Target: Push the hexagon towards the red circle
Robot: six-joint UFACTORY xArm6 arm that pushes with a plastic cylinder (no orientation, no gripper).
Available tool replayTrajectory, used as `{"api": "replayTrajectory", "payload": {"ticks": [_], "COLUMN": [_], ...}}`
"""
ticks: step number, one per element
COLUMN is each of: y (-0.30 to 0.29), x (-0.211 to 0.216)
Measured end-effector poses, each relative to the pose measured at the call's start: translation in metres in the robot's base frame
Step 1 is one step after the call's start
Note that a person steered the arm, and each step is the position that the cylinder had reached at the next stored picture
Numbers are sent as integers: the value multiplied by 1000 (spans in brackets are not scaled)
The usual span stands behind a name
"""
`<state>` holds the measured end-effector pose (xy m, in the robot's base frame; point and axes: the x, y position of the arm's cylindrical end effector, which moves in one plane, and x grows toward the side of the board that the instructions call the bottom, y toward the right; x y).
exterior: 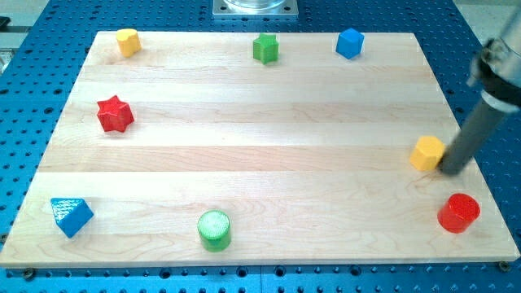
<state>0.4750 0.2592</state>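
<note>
Nearest the view's bottom, our wooden board (244, 171) carries a green cylinder (215, 229), a blue triangle (71, 216) at the left and the red circle (459, 213) at the right. Just above the circle sits the yellow hexagon (427, 153), with my tip (450, 169) touching its right side; our tool is a bare rod, gripping nothing. Farther up we see a red star (115, 113), then a yellow block (128, 41), green star (265, 49) and blue cube (349, 43).

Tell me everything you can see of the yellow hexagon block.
The yellow hexagon is a small, orange-yellow, smooth-looking block, flat on the wooden board near the view's right edge. My tip sits right against its right side, seemingly touching. The red circle lies apart, below and slightly right. No other block is near.
</note>
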Motion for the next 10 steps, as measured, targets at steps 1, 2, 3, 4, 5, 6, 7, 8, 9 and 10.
{"api": "replayTrajectory", "payload": {"ticks": [1, 2, 3, 4, 5, 6, 7, 8, 9, 10], "y": [-1, 2, -11, -8, -56, -61, -45, -36, -36, -37], "x": [-79, -144, -203, -166, -68, -12, -8, -8, -22, -109]}}
